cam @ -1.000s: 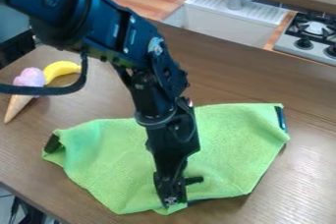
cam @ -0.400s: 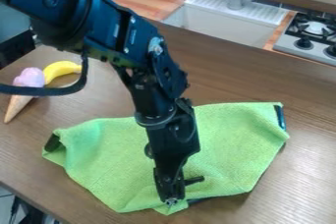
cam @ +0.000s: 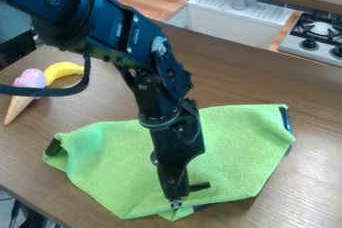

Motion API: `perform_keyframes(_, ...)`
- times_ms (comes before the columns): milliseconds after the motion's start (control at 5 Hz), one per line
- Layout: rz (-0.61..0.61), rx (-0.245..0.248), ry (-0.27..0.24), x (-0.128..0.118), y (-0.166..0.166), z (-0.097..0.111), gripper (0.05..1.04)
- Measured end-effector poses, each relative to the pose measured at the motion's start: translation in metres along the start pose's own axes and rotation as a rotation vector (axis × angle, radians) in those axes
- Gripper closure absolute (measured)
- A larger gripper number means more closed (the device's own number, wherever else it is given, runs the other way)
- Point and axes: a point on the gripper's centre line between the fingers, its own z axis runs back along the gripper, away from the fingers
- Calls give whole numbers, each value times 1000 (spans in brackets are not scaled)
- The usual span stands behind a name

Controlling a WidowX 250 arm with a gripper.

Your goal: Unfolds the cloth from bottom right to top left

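The black gripper (cam: 176, 202) hangs down in front of the cloth's middle, with its tip at the cloth's near edge, low in the view. Bright green cloth (cam: 110, 164) lies spread and crumpled on the table, wider than it is deep. Dark patches show at its left end and its upper right corner, and a dark strip runs along the near edge just right of the gripper tip. A small pointed flap of cloth sticks out below the tip. The arm hides a band through the cloth's middle.
A toy ice cream cone (cam: 22, 97) and a yellow banana (cam: 63, 70) lie at the left of the brown table (cam: 310, 172). Beyond the table's back edge are a white sink (cam: 230, 22) and a stove (cam: 315, 37). A black cable loops across the upper left.
The gripper tip has risen very slightly. The flap of cloth below it has shifted a little to the right, while the rest of the cloth stays in place.
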Motion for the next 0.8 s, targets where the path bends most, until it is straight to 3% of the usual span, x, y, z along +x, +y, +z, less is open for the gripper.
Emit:
perform_keyframes(200, 26, -8, -26, 2, 6, 5, 1035)
perform_keyframes(400, 71, 45, -153, 10, 31, 35, 1035)
perform_keyframes(600, 118, 62, -206, 10, 48, 52, 1035)
perform_keyframes(800, 142, 112, -222, 9, 64, 62, 1035)
